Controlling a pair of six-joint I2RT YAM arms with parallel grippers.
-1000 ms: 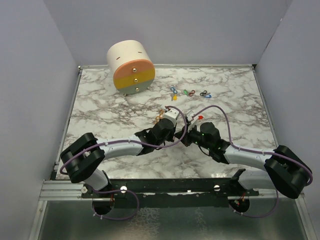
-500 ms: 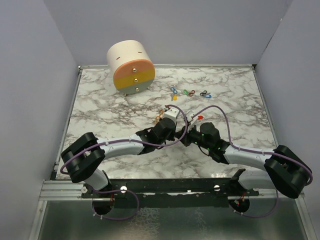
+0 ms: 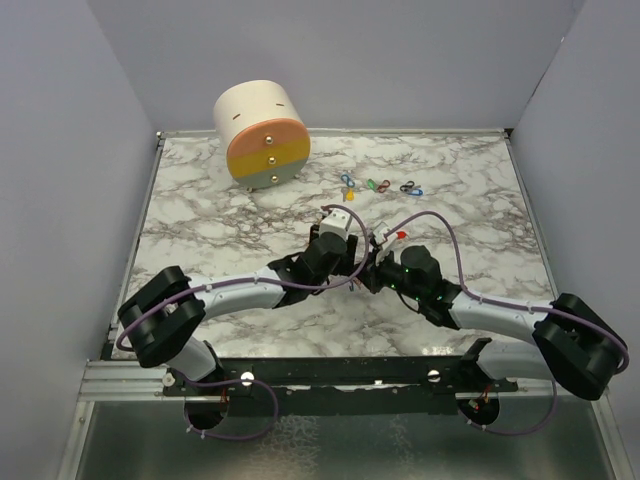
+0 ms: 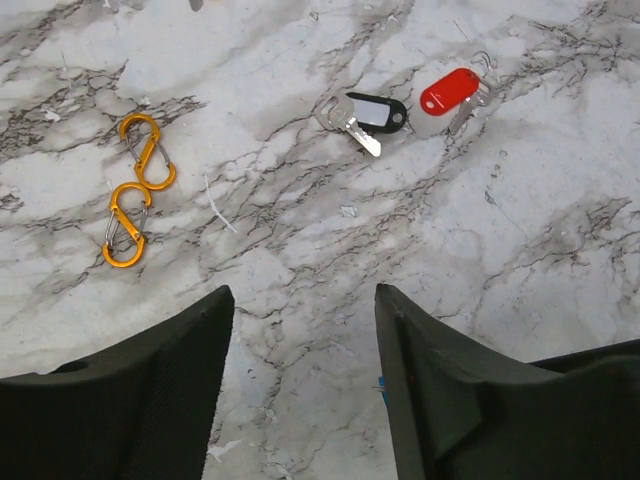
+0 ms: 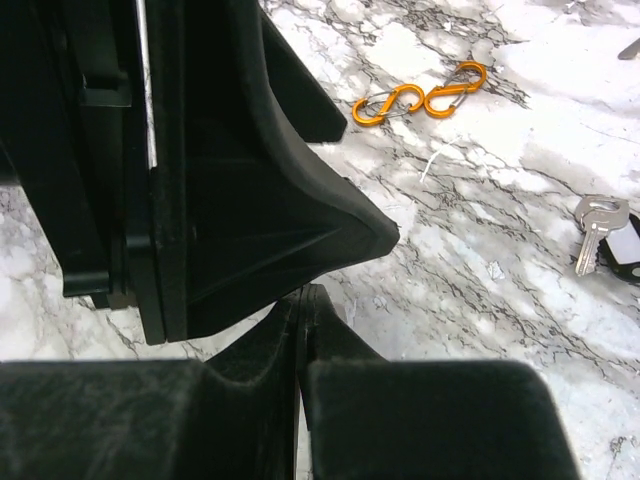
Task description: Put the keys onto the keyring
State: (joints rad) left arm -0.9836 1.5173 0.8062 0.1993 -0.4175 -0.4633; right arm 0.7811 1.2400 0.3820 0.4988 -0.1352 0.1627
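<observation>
In the left wrist view a black-headed key [image 4: 366,113] and a red-headed key [image 4: 450,92] lie flat on the marble, well ahead of my left gripper [image 4: 305,290]. That gripper is open, with bare marble between its fingers. The red key [image 3: 400,236] also shows from above, just beyond both grippers. My right gripper [image 5: 302,292] is shut, its tips tucked under a finger of the left gripper [image 5: 300,215]. Whether anything is pinched there is hidden. Both grippers meet mid-table, left gripper [image 3: 352,260], right gripper [image 3: 373,268]. The keyring is in view.
Two orange figure-8 clips [image 4: 135,190] lie left of the keys. Small coloured pieces [image 3: 378,185] and a yellow one [image 3: 349,196] sit further back. A round cream, orange and grey drum [image 3: 262,135] stands at the back left. Grey walls enclose the marble table [image 3: 200,210].
My left gripper has opened from shut and shifted slightly up and left, now covering the orange clips from above. The right gripper stays shut in place.
</observation>
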